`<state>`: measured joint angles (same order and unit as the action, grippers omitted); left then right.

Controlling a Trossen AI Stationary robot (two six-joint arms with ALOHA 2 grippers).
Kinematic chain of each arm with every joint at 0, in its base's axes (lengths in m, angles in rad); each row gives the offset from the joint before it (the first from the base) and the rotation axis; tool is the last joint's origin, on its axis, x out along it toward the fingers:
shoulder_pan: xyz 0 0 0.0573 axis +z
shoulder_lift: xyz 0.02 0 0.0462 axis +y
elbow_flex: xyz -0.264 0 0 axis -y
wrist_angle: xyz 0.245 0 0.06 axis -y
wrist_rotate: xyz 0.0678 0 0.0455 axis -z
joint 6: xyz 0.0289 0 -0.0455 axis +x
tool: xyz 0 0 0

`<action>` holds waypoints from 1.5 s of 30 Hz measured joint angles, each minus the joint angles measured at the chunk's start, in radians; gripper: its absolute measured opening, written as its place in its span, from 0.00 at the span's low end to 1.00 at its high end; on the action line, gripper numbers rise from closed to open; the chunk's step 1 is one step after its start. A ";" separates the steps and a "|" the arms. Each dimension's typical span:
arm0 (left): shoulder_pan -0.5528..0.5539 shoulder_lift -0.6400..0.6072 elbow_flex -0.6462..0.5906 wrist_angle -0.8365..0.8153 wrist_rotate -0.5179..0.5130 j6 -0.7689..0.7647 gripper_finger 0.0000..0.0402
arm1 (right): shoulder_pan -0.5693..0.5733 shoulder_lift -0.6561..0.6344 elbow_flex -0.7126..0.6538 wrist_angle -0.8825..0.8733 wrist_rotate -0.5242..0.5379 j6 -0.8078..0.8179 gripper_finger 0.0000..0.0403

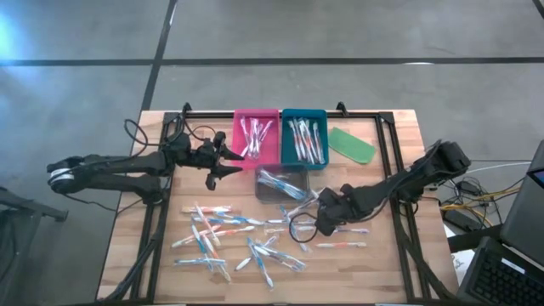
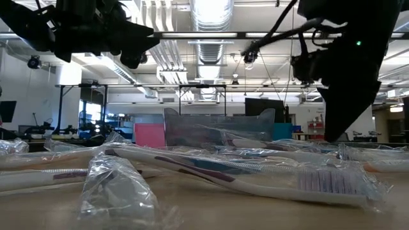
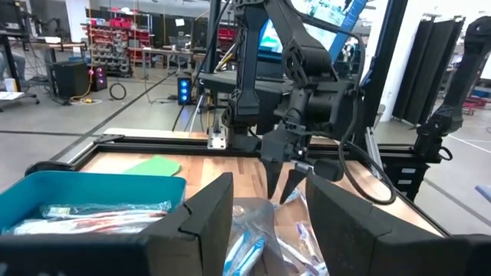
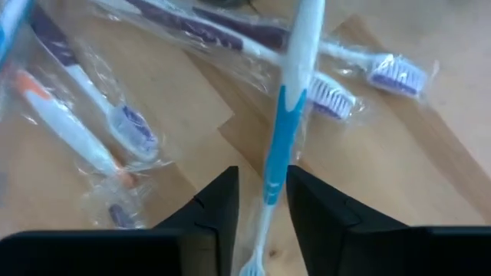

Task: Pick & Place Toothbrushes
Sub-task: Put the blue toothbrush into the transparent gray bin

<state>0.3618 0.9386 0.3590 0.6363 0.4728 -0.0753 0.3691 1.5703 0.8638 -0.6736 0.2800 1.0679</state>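
Blue-white toothbrush sits between right gripper fingers, jaws parted, not clamped, low over loose toothbrushes on wooden table. Left gripper spread, parked beside pink tray, prob. for clearance.

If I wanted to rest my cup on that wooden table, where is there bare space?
Bare wood shows left of the pink tray, behind the left gripper, and right of the flat green oblong piece. The front middle is crowded with loose wrapped toothbrushes, where the right gripper works beside the clear tray. The teal tray fills the back.
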 joint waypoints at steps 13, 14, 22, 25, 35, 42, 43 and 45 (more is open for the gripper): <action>0.000 0.000 -0.001 0.000 0.000 0.000 0.42 | 0.000 0.111 -0.014 0.015 0.004 0.024 0.38; 0.000 0.000 -0.001 0.000 0.000 0.000 0.42 | 0.000 0.115 -0.013 0.015 0.005 0.024 0.38; 0.000 0.000 -0.001 -0.001 0.000 0.000 0.42 | 0.000 0.091 -0.018 0.009 0.002 0.021 0.28; 0.000 0.000 -0.001 0.000 0.000 0.000 0.42 | 0.000 0.081 -0.020 -0.003 0.003 0.020 0.21; 0.000 0.000 -0.001 -0.001 0.000 0.000 0.42 | 0.000 0.079 -0.021 -0.021 0.007 0.021 0.05; 0.000 0.000 -0.001 -0.001 0.000 0.000 0.42 | 0.000 0.071 -0.021 -0.079 0.008 0.025 0.06; 0.000 0.000 -0.001 -0.001 0.000 0.000 0.42 | 0.000 0.067 -0.021 -0.086 0.008 0.025 0.06; 0.000 0.000 -0.001 -0.001 0.000 0.000 0.42 | 0.004 0.058 -0.021 -0.090 0.009 0.025 0.06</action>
<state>0.3618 0.9390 0.3584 0.6357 0.4732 -0.0750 0.3731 1.6286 0.8425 -0.7640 0.2886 1.0931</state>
